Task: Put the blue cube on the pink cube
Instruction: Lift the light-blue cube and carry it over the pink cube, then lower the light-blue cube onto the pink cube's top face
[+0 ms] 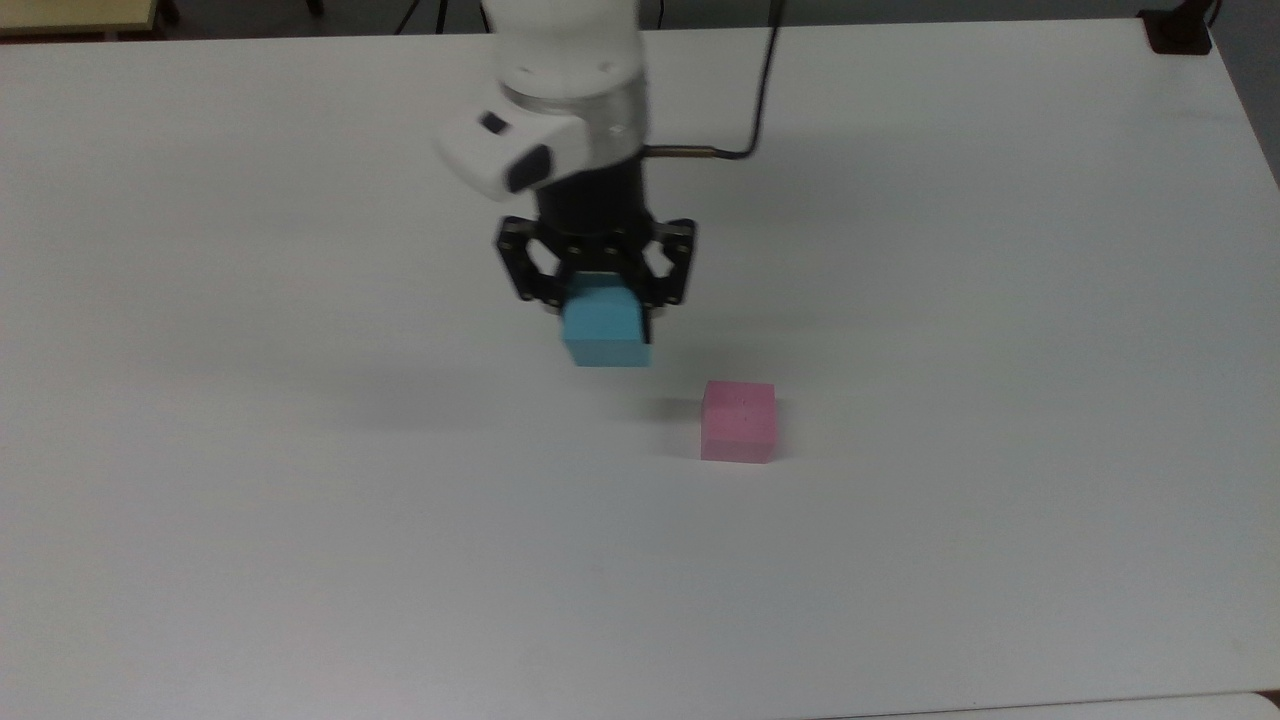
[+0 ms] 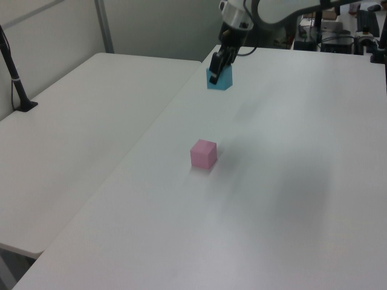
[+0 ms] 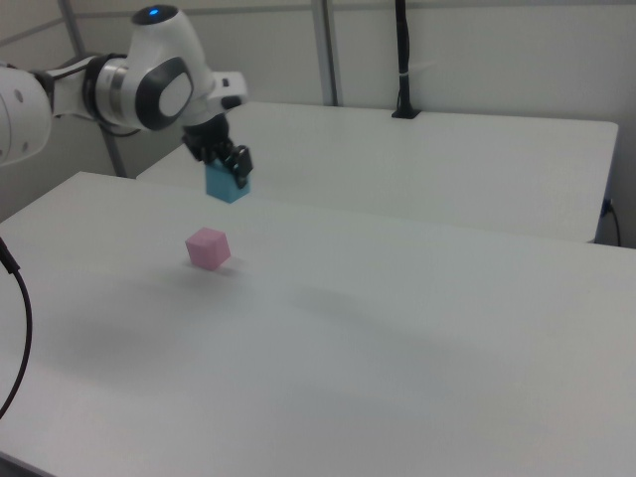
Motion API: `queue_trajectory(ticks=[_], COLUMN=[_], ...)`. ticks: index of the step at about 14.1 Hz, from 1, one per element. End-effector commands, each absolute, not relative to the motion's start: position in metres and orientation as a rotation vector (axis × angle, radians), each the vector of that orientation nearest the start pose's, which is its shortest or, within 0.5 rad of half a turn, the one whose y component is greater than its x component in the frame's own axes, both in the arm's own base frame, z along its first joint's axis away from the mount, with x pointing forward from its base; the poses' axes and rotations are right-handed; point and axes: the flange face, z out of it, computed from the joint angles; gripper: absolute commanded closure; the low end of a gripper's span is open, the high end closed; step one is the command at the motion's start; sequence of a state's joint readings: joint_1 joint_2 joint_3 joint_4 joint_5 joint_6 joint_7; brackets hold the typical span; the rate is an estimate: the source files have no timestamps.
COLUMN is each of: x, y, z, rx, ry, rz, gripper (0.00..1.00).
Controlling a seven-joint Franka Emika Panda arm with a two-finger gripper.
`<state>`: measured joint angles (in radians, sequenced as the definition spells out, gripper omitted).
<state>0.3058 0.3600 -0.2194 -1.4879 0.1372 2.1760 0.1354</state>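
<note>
The arm reaches in from the top view's upper edge with its white wrist vertical and the black gripper pointing straight down, clear of the surface, its two fingers closed against opposite faces of the blue cube.

The pink cube sits on the tabletop, mid-surface; the blue cube hangs above it toward the top view's upper left, apart.

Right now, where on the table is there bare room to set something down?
Bare: the table to the top view's right of the pink cube, and its near edge. Crowded: where the gripper holds the blue cube close to it.
</note>
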Motion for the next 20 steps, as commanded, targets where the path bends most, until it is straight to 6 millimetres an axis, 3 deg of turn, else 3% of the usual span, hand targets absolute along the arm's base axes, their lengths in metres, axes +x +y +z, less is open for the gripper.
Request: queue_trajectory(ticks=[1,4,7,8,12,15,17,20], x=[0.692,0.702,0.703,0.703,0.706,0.714,0.718,0.721], y=[0.147,0.184,0.213,0.215,0.214,0.211,0.214,0.223], z=[0.448,0.398,0.373,0.368,0.380,0.404,0.410,0.397], rx=[-3.049,-3.104,-3.100,-3.095,-3.070,-3.045,-3.028,-3.038], ry=[0.173,0.201,0.219,0.260,0.292,0.293,0.276,0.244], rz=[-0.386,-0.345,-0.403,-0.402,-0.453,-0.534,-0.610,-0.693], gripper=[0.64,0.64,0.64,0.64,0.64,0.62,0.62,0.61])
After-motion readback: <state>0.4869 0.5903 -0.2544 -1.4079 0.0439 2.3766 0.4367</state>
